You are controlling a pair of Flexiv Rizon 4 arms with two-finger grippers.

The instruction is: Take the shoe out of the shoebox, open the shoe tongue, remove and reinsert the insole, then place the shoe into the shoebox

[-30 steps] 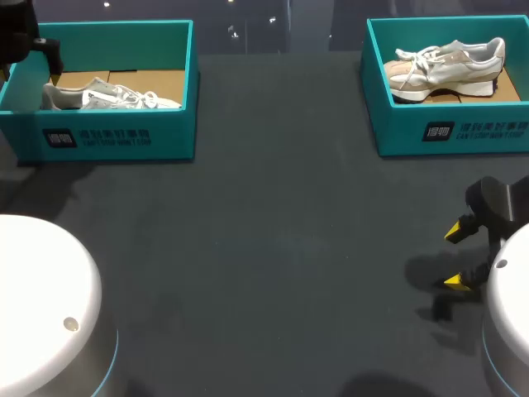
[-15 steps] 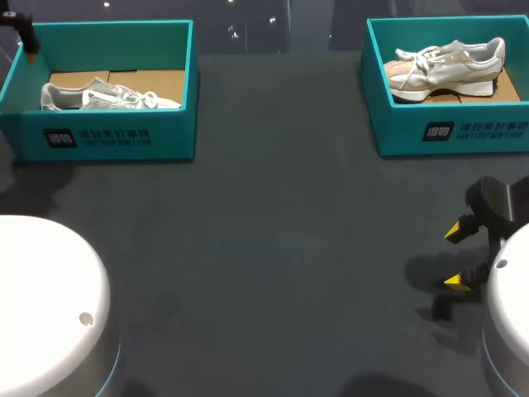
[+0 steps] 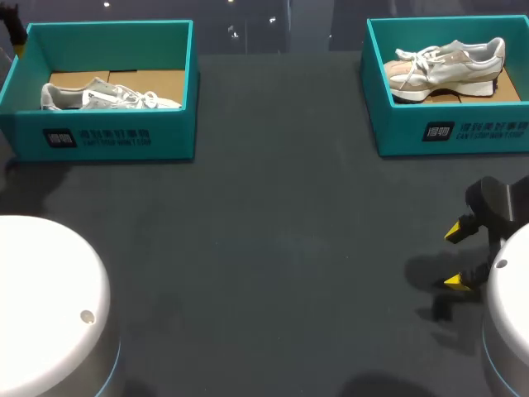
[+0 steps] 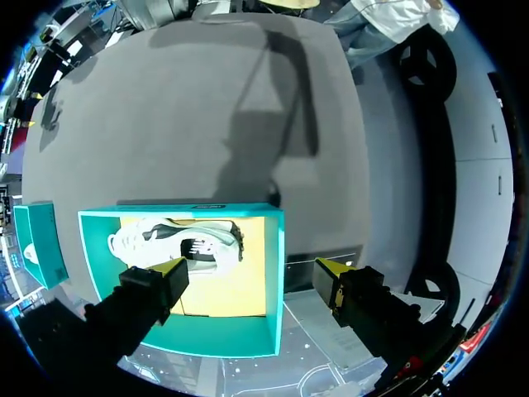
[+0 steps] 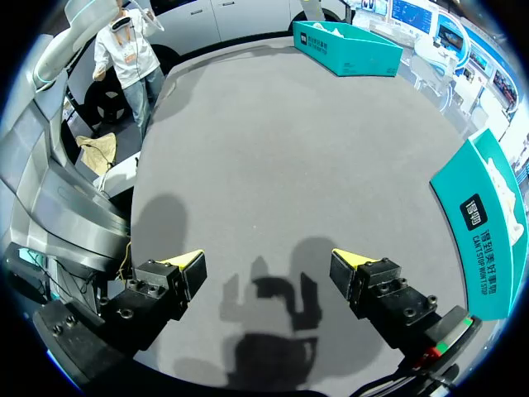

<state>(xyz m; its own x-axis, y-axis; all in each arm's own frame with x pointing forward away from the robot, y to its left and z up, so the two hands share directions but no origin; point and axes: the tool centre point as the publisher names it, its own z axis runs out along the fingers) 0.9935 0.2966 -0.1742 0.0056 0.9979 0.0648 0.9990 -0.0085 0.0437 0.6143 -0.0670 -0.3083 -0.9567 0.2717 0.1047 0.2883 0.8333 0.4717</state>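
Two teal boxes sit at the far side of the worktop (image 3: 273, 248), well apart, with a shoe in each. The left box (image 3: 116, 136) holds a pale shoe (image 3: 107, 95) lying along its near wall, with bare cardboard floor beyond it. The right box (image 3: 446, 132) holds a beige shoe (image 3: 450, 66). Left pincer (image 4: 250, 271) hangs high over the left box, fingers spread wide and gripping nothing; from there we look straight down on the shoe's laces and dark opening. Right pincer (image 3: 457, 256) sits low over bare worktop near the right edge, likewise spread and empty, nowhere near either box. We judge the pale shoe to be the one in hand, not yet lifted. We expect it to be light: soft mesh upper that gives under pressure, firmer sole and heel, laces loose and liable to snag. Best hold looks to be across the heel collar or the midfoot, pinching upper against sole edge; the toe mesh would likely crumple and slip. The near wall crowds one side of the shoe, so a finger may need to come down on the open cardboard side. The box itself looks light and could ride up with the shoe. The insole will be thin and floppy, best pinched at the heel end.
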